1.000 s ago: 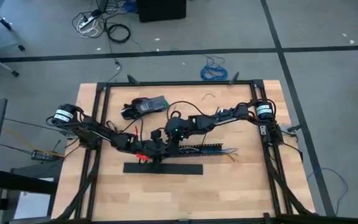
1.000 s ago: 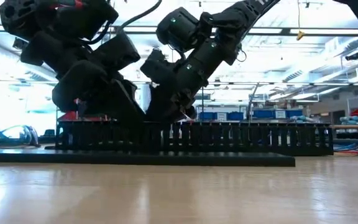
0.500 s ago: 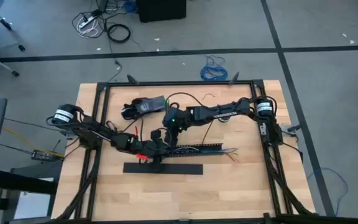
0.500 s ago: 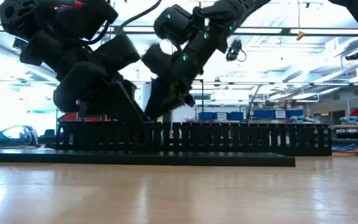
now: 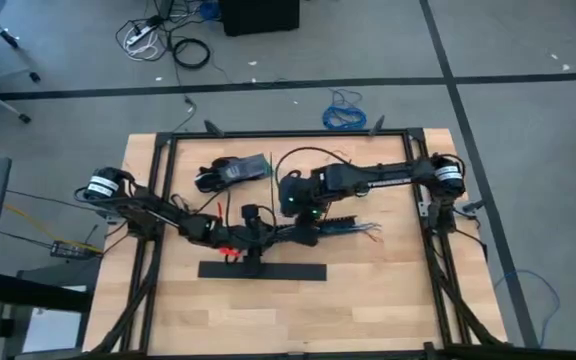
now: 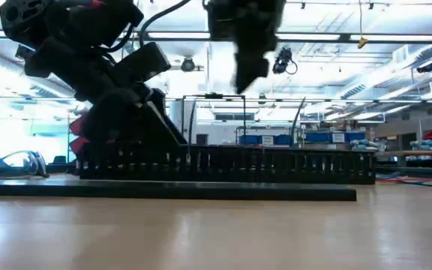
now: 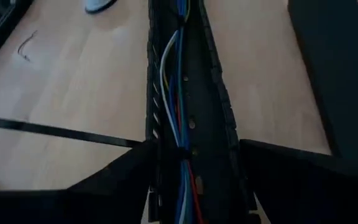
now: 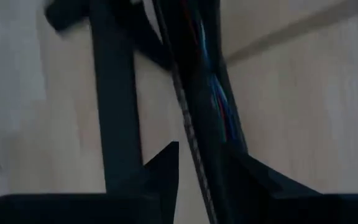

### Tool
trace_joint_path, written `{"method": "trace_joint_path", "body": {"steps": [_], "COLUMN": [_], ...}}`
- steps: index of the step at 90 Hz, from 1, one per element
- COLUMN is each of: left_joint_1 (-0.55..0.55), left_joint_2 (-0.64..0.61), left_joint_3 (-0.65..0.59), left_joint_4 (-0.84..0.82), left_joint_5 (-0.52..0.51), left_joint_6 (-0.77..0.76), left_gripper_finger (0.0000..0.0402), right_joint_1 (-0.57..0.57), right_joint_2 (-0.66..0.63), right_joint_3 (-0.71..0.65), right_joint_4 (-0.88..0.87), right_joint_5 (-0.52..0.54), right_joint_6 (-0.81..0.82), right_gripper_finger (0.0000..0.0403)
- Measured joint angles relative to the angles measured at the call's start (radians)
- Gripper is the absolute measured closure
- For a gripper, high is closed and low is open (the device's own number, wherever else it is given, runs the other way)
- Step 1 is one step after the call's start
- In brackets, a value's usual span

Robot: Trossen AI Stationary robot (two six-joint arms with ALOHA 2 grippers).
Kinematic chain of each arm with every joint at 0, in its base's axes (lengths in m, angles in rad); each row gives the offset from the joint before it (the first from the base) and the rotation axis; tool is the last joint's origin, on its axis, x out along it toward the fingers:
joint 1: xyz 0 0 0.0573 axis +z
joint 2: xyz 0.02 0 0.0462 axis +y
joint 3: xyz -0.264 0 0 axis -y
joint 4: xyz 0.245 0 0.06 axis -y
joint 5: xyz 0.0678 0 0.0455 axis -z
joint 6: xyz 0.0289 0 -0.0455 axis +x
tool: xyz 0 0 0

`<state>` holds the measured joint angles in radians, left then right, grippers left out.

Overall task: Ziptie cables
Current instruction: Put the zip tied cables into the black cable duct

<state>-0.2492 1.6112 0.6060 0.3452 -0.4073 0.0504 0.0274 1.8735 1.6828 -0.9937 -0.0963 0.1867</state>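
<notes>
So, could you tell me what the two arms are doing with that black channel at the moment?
The cables lie inside the slotted black channel on the wooden table. The left hand sits low over the channel's left end, where a thin black ziptie runs across the wood into the channel and over the bundle. The right hand hangs above the channel, straddling it without touching. A flat black bar lies in front of it.

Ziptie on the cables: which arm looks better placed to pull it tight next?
Probably the right. The left gripper holds the channel right where the ziptie crosses the cables; the right gripper hangs above the channel.
</notes>
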Motion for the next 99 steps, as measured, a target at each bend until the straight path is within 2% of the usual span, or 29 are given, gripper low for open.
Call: {"method": "trace_joint_path", "body": {"steps": [32,47,59,70,82,99], "left_joint_1": [-0.008,-0.023,-0.027,-0.013,0.023,0.085], "left_joint_2": [0.000,-0.016,-0.031,-0.019,-0.007,0.037], "left_joint_3": [0.002,0.034,0.068,0.100,0.118,0.184], "left_joint_4": [-0.003,-0.007,-0.006,-0.025,-0.025,0.011], "left_joint_5": [0.020,-0.019,-0.018,0.024,0.066,0.189], "left_joint_6": [0.002,0.047,0.054,0.054,0.054,0.048], "left_gripper_finger": [0.0118,0.0112,0.0112,0.0112,0.0112,0.0112], "right_joint_1": [0.046,0.063,0.087,0.110,0.121,0.097], "right_joint_2": [-0.008,-0.008,-0.045,-0.135,-0.313,-0.541], "right_joint_3": [-0.111,-0.172,-0.250,-0.363,-0.560,-0.871], "right_joint_4": [-0.017,-0.010,0.073,0.171,0.328,0.634], "right_joint_5": [0.026,0.056,0.095,0.192,0.293,0.294], "right_joint_6": [0.003,0.003,0.024,0.067,0.162,0.362], "right_gripper_finger": [0.0292,0.0292,0.0292,0.0292,0.0292,0.0292]}}
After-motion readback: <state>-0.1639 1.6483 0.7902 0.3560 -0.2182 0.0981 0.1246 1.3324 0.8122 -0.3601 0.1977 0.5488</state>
